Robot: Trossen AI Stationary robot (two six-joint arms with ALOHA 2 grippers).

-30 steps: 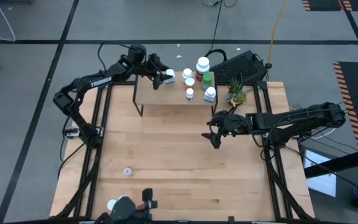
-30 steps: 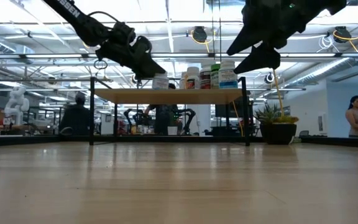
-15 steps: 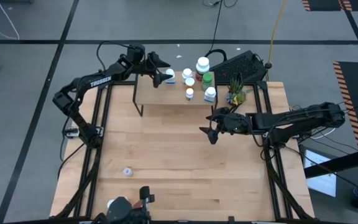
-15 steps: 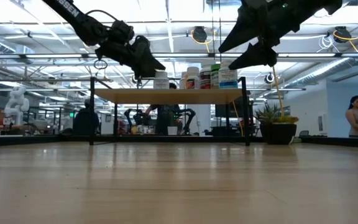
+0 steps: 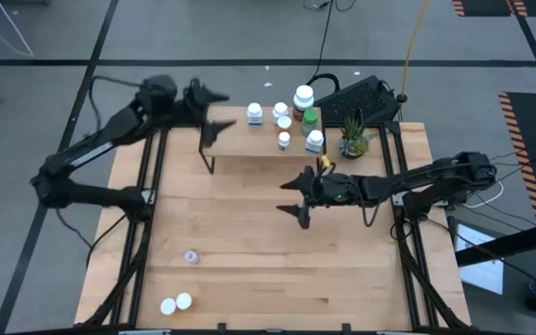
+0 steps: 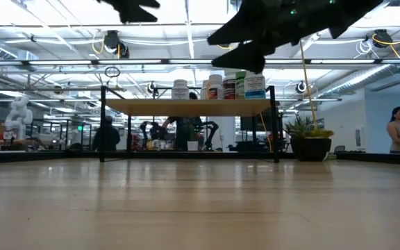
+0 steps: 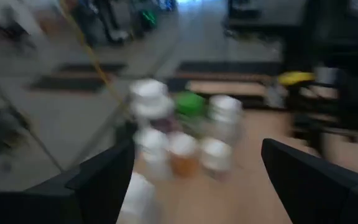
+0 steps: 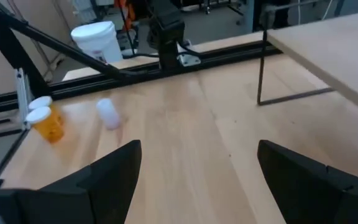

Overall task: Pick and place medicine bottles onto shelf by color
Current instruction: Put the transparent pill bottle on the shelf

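The shelf stands at the table's far side with several medicine bottles on its board. A white one stands alone near the left end. White, green and orange ones are grouped to its right. My left gripper hovers open, left of the white bottle and above the shelf's left end, touching nothing. My right gripper hangs open over the table's middle, in front of the shelf. A small white bottle and two orange, white-capped ones rest on the tabletop near its front left.
A potted green plant stands on the table just right of the shelf. A dark keyboard lies behind it. The shelf's thin black legs reach down to the tabletop. Bare wood lies between the shelf and the loose bottles.
My left gripper has opened and let go of the white bottle, which stays upright on the shelf's left end. It has then drawn back toward the table's left edge and risen. My right gripper has moved toward the table's left, staying open.
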